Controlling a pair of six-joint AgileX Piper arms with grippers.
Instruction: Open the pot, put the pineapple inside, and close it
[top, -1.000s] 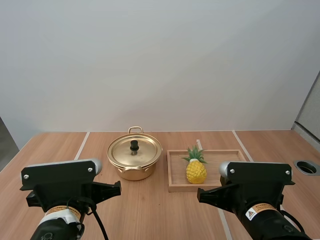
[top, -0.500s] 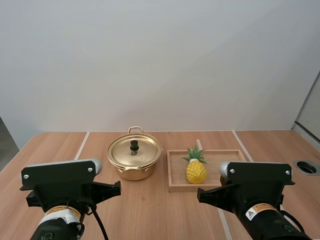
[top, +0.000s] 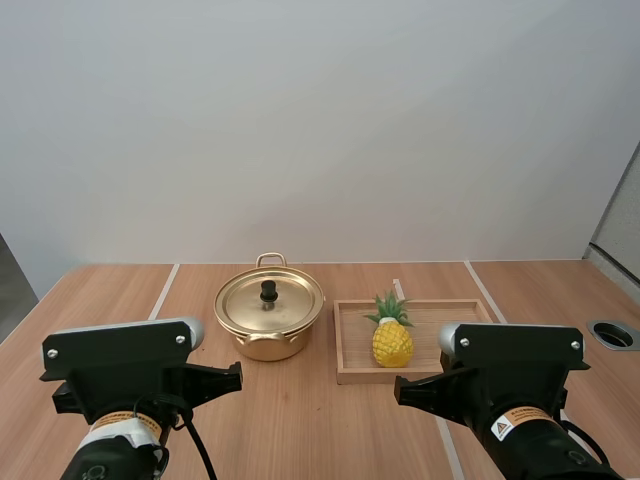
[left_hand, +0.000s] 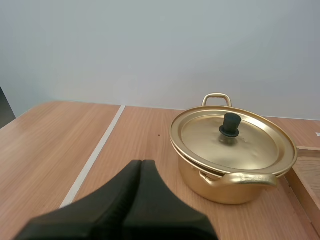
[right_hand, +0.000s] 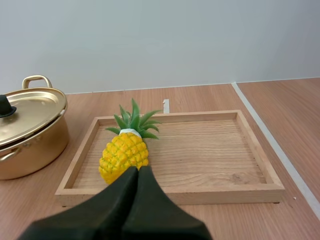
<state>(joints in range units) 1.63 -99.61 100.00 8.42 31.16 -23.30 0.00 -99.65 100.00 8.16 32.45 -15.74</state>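
1. Looking down in the high view, a round, polished gold metal pot (top: 268, 325) stands on the wood-grain table (top: 300, 420). Its lid (top: 285, 305) is on, with a black knob (top: 268, 291) at the centre. Just beside it, a shallow rectangular wooden tray (top: 440, 305) holds the pineapple (top: 392, 340), which has a bumpy yellow body and a spiky green crown, at the end nearest the pot. A small label (top: 515, 422) on the right arm (top: 520, 360) has writing too small to read.
2. In the left wrist view, the left gripper (left_hand: 141, 162) has its smooth black fingers pressed together as one wedge, holding nothing, short of the pot.
3. In the right wrist view, the right gripper (right_hand: 138, 169) is likewise closed and empty, with its tips just before the pineapple.
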